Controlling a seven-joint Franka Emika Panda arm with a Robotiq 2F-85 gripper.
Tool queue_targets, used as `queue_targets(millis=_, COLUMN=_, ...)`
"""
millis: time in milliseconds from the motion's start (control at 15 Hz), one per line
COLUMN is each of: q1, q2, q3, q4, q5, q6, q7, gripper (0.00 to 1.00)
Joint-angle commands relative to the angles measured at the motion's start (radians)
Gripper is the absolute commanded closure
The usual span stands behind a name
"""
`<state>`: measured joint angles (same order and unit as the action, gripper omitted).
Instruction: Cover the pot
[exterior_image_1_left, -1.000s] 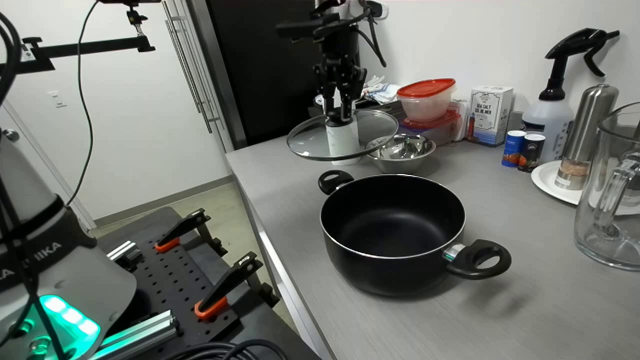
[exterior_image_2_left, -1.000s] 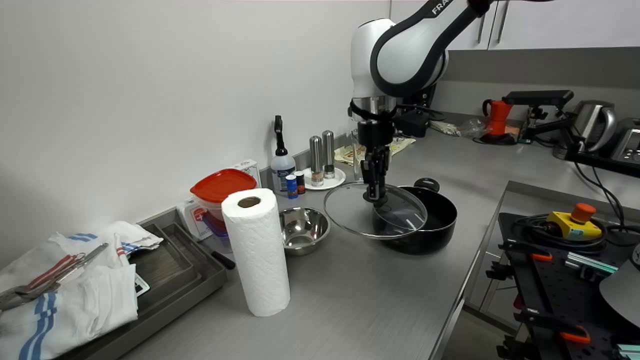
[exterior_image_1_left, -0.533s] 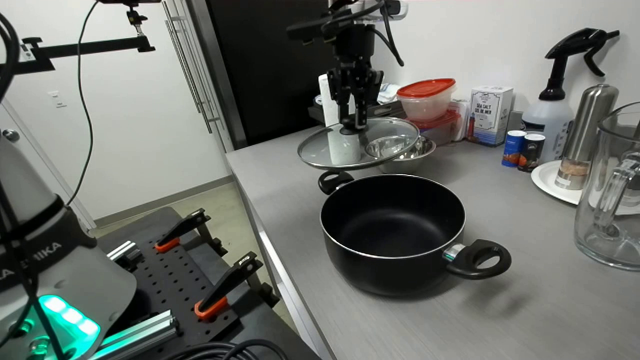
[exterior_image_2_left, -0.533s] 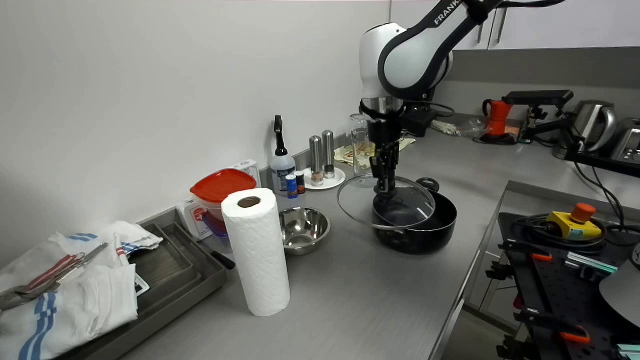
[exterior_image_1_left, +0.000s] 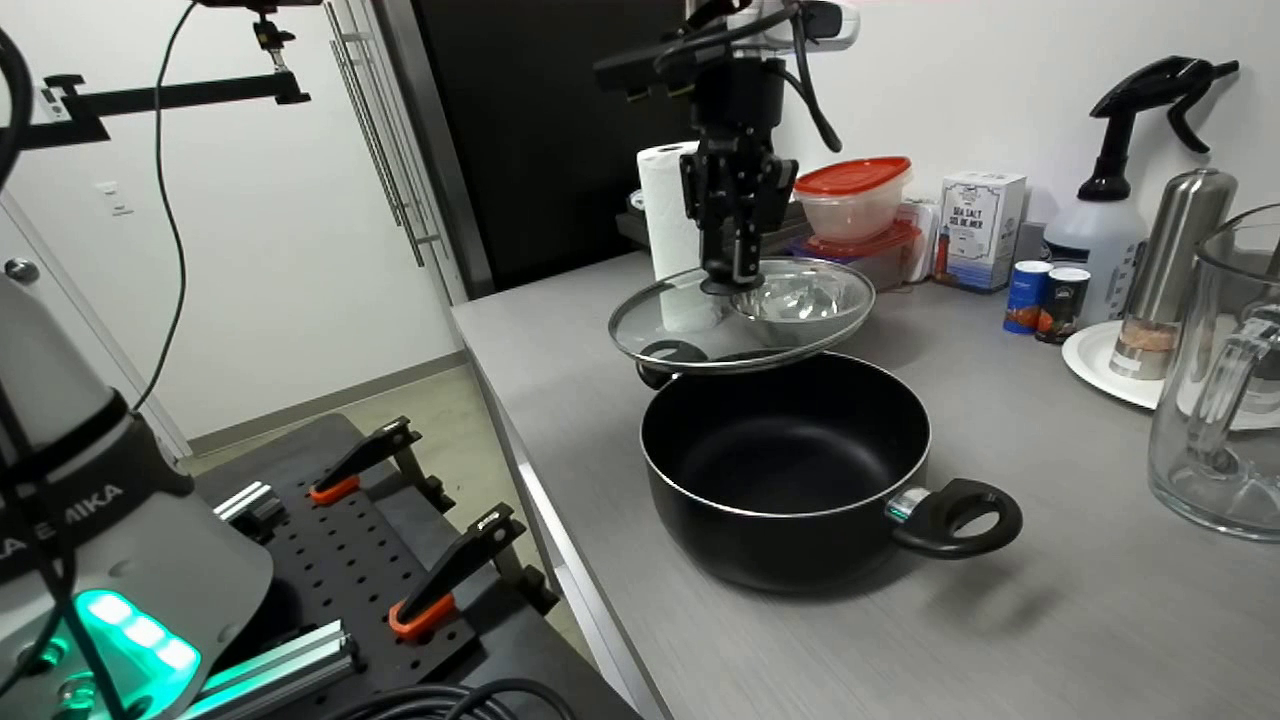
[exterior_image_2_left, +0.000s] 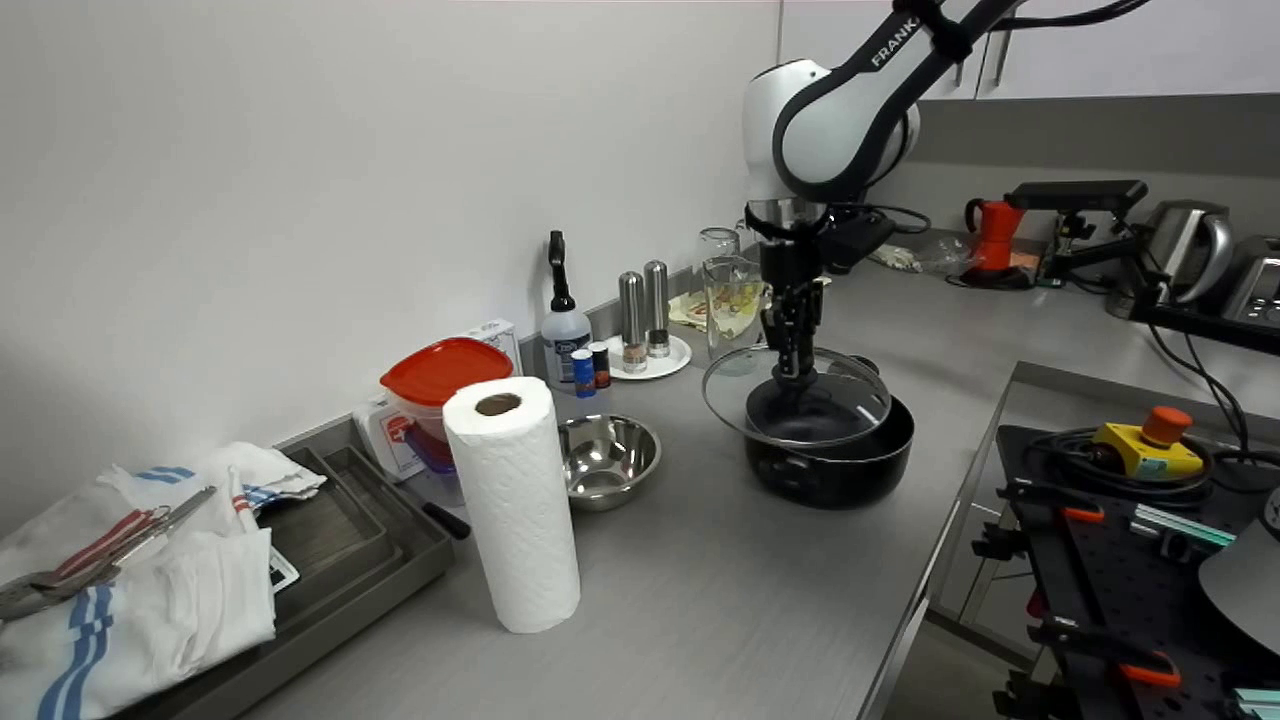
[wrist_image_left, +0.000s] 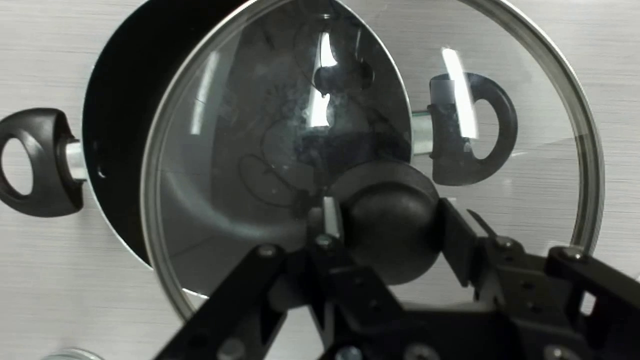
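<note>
The wide black pot stands upright on the counter, open at the top; it also shows in an exterior view and in the wrist view. My gripper is shut on the black round knob of a clear glass lid with a steel rim. The lid hangs slightly tilted above the pot, off-centre. In the wrist view it overlaps the pot's middle and one loop handle, while the part by the opposite handle lies outside it.
A steel bowl and a paper towel roll stand near the pot. Along the wall are red-lidded containers, a salt box, a spray bottle and a plate with mills. A glass pitcher stands further along.
My gripper has carried the lid toward the pot, so that it now overlaps more of the pot. The pot and other objects have not moved.
</note>
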<state>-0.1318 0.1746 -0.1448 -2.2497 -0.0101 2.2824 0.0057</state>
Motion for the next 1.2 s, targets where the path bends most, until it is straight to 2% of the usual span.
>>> queue_targets(millis=0, q1=-0.026, q2=-0.006, q3=-0.013, q4=0.008, q5=0.025, q6=-0.021, q7=-0.003, gripper=0.75)
queue_targets(millis=1133, q1=-0.118, q2=0.069, q3=-0.037, q4=0.006, q5=0.164, q6=0.018, q7=-0.029, gripper=0.75)
